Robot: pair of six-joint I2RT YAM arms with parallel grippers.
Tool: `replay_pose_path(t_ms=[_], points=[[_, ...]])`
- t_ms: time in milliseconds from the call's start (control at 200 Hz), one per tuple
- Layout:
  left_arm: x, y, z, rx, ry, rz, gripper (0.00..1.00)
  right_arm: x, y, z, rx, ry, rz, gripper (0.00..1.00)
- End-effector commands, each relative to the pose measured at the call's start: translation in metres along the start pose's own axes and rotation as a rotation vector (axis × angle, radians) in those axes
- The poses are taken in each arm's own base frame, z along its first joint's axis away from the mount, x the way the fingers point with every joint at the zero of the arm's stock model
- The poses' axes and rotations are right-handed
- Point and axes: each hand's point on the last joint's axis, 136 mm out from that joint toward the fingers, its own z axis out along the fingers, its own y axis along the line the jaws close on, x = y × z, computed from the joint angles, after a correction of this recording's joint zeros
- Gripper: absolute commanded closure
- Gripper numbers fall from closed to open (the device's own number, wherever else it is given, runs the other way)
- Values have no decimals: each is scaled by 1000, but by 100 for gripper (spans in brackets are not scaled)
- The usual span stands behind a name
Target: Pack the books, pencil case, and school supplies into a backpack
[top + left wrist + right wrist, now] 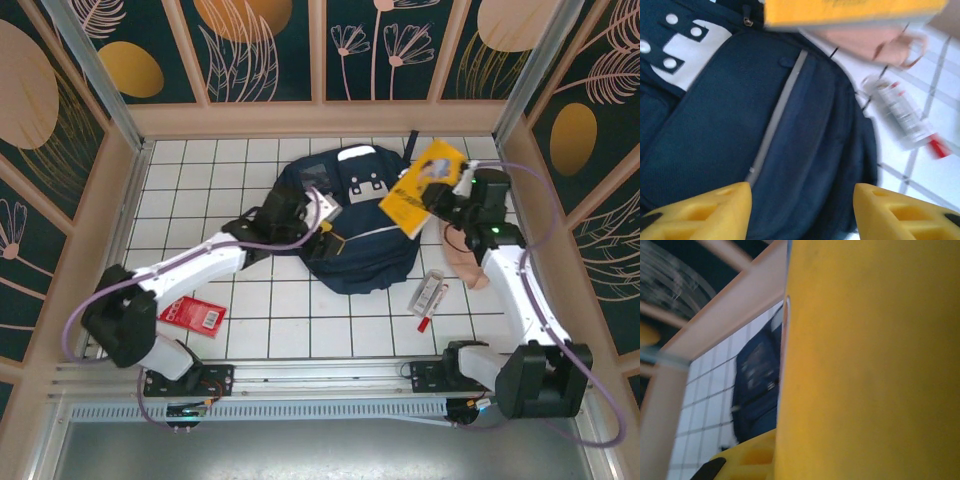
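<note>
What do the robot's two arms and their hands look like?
Both the left arm and right arm have smooth white link shells with chunky black joint housings and black bases. A lilac cable loops along each. The left hand has blocky yellow fingers with recessed pockets. The right hand has a black body, with a small green light behind it.

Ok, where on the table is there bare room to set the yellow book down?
Bare tiles: the far-left corner, between the wall and the backpack, and the near strip between the red booklet and the clear packet. Crowded: right of the backpack, with the pencil case, packet, pen and right arm.
</note>
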Motion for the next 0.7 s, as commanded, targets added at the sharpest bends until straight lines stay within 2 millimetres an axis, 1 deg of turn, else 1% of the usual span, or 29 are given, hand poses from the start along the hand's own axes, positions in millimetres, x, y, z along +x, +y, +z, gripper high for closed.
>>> replay_pose_path(t_ms=[0, 30, 75, 145, 195, 290, 335, 375, 435, 520, 565, 656, 696], points=[[19, 8, 37, -150, 182, 328, 42, -26, -6, -33, 54, -115, -32, 100], [29, 9, 49, -178, 242, 387, 41, -28, -10, -38, 62, -133, -29, 100], [36, 9, 62, -199, 301, 463, 39, -30, -13, -44, 67, -156, -29, 100], [44, 11, 78, -204, 351, 502, 38, -29, -11, -50, 55, -171, -35, 100], [45, 14, 84, -209, 359, 510, 37, -27, -11, -52, 53, -169, -38, 100], [45, 25, 94, -261, 364, 517, 35, -23, -11, -55, 48, -169, -33, 100], [45, 32, 97, -300, 368, 507, 35, -21, -10, -56, 42, -167, -31, 100], [47, 35, 101, -308, 379, 495, 36, -18, -8, -56, 28, -160, -38, 100], [48, 36, 107, -307, 380, 474, 44, -14, -6, -55, 10, -143, -43, 100], [44, 37, 110, -320, 371, 445, 63, -8, -5, -54, -7, -118, -35, 100], [40, 38, 108, -335, 365, 436, 71, -4, -4, -53, -18, -106, -29, 100], [31, 44, 102, -364, 328, 429, 85, 3, -4, -51, -37, -86, -26, 100], [27, 48, 100, -374, 318, 429, 96, 5, -4, -50, -43, -77, -26, 100]])
